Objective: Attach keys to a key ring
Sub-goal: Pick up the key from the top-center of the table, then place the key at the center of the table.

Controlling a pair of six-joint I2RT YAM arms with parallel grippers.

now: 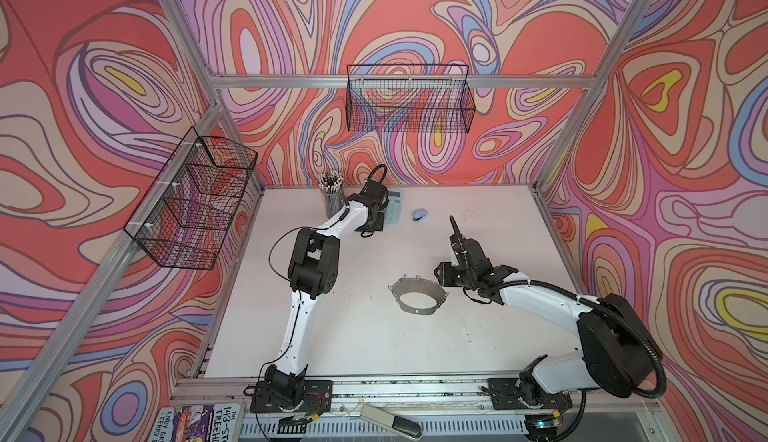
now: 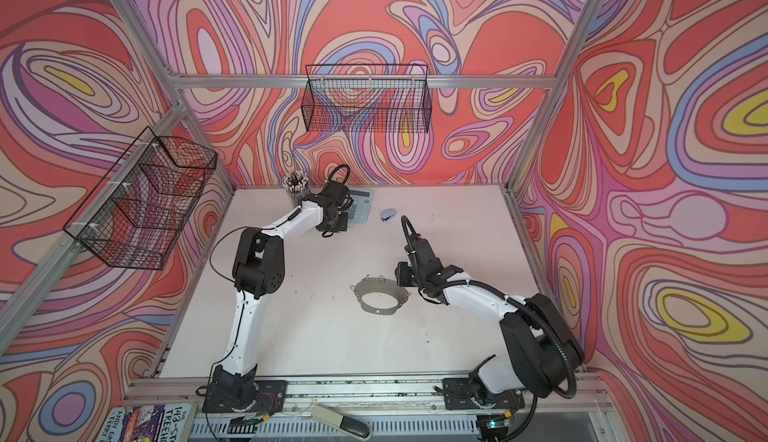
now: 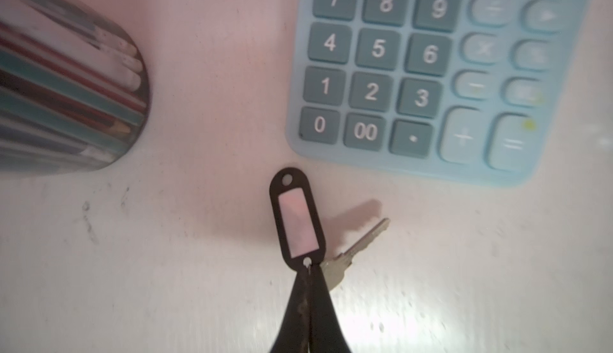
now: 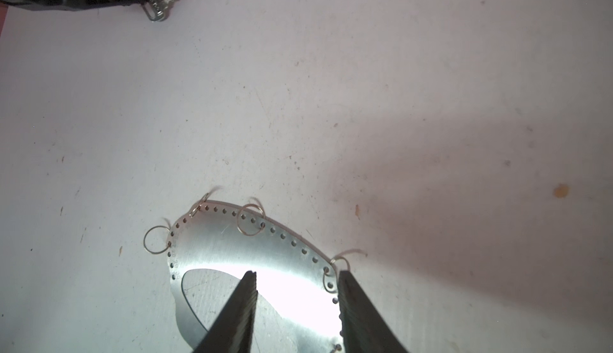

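The left gripper pinches the keys by their very end, a thin hold that may slip, while the right gripper hangs with fingers spread over the key ring.

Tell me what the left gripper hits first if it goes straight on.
Shut on the keys, the left gripper points mostly down at the table; the bare table top in front of the blue calculator looks first in line.
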